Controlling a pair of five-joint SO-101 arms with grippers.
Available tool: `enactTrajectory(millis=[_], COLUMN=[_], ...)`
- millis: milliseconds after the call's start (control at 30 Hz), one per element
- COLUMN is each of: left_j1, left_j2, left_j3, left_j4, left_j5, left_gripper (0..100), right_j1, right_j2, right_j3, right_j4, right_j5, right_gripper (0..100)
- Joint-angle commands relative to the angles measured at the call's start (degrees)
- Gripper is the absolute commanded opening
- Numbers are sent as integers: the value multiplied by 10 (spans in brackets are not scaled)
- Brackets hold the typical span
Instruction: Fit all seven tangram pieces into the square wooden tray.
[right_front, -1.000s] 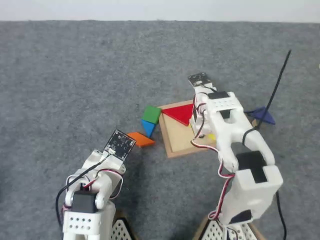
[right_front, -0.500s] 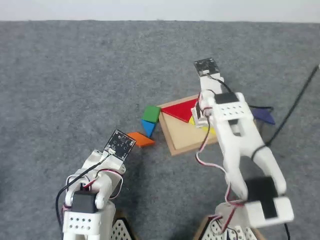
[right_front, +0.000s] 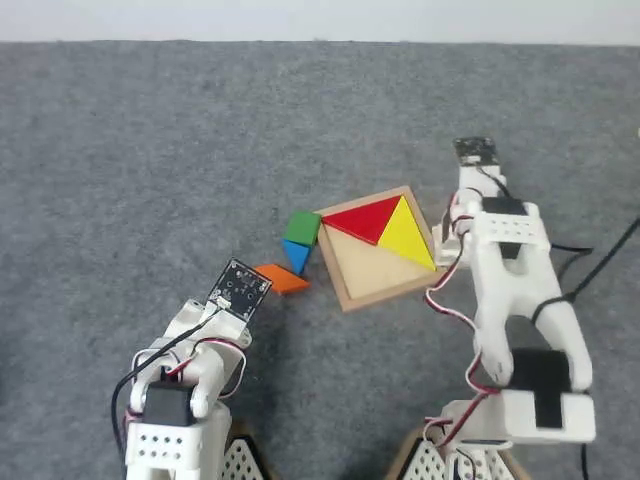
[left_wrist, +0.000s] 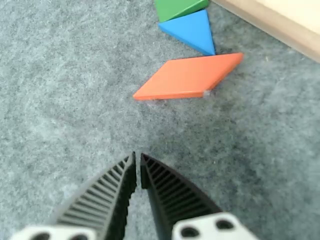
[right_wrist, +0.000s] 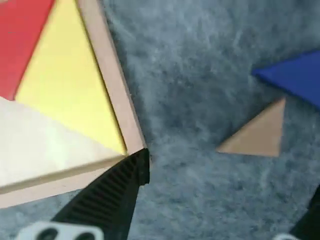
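The square wooden tray (right_front: 375, 272) lies flat on the grey carpet, turned so that its corners point diagonally. Inside it, a red triangle (right_front: 362, 220) fills the far part and a yellow triangle (right_front: 407, 235) sits flush beside it along the right rim, their short edges touching; the rest of the tray floor is bare wood. Just outside the tray's left corner lies a green square (right_front: 302, 228), with a small blue triangle (right_front: 297, 255) touching it on the near side and an orange parallelogram (right_front: 280, 278) just beyond that. Off the rim beside the yellow triangle, apart from the tray, lie a dark blue triangle (right_wrist: 295, 75) and a tan triangle (right_wrist: 257, 134), close together.
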Motion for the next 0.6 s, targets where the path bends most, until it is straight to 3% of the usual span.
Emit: enactTrajectory(millis=[0,67,400,567], left_j1=[-4,-4,-4,-4], left_j2=[-7,-7,-7,-7], left_j3=[-7,-7,-7,-7], left_j4=[-1,-1,0,0], left_j5=[-7,-7,-7,-7], left_gripper=[13,13,13,13], right_j1=[-11,-15,-12,-15], right_j2=[-1,-14,-180,-179], right_j3=[-5,-4,144,164], right_j4=[-15,-15,-118,-143], right_j5=[11,11,8,12], right_gripper=[366,331,362,362])
